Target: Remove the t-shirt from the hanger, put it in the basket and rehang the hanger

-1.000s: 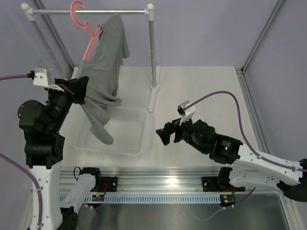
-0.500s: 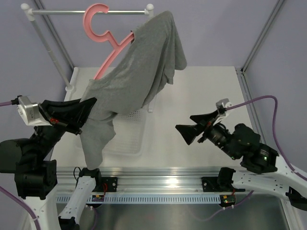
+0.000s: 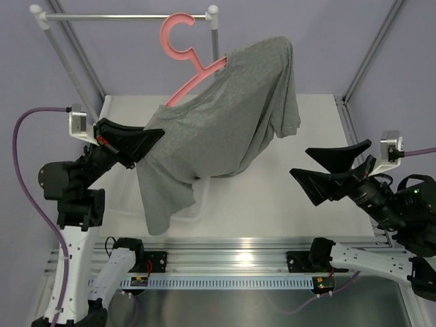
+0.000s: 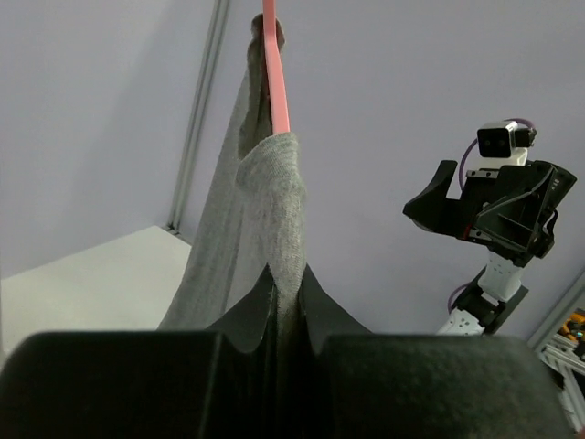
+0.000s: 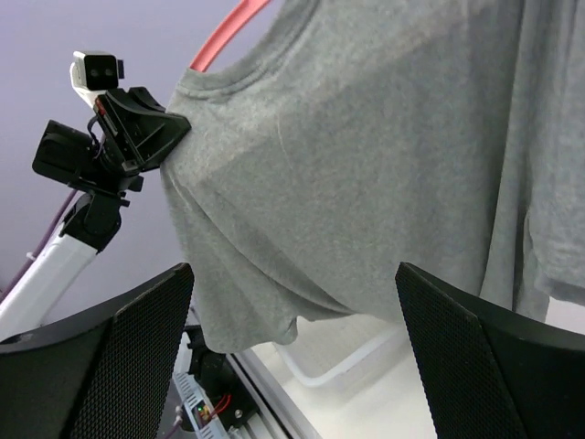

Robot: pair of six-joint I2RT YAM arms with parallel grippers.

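**T-shirt** [image 3: 225, 122]: grey, short-sleeved. It is draped over the hanger [image 3: 185, 54] and stretched slantwise across the middle of the top view, from 1 o'clock down to 8 o'clock. One sleeve is seen hanging at 2 o'clock. The lower part is left hanging loose at 7 o'clock, above the desk [image 3: 306, 122].

**Hanger**: thin, pink. It is found at 12 o'clock, tilted, with its hook free of the rail [image 3: 122, 17]. One arm is left bare and the other is hidden under the cloth.

**Left hand** [image 3: 151, 144]: placed at 9 o'clock and clenched on the t-shirt's edge. In the left wrist view a fold of the t-shirt [image 4: 265, 201] is seen pinched between the fingers [image 4: 247, 315]. The hanger [image 4: 274, 82] is shown rising above it at 12 o'clock.

**Right hand** [image 3: 300, 162]: placed at 3 o'clock, apart from the t-shirt. Its jaws are spread wide and nothing is grasped. In the right wrist view the t-shirt [image 5: 366, 155] is framed between the two fingers [image 5: 119, 347]. The left hand [image 5: 169, 128] is seen at 10 o'clock, at the cloth's edge, and a length of the hanger [image 5: 224, 37] is shown at 11 o'clock.

**Tray** [image 3: 196, 208]: clear plastic, set on the desk. It is mostly hidden under the t-shirt, and only a corner is shown near 6 o'clock.
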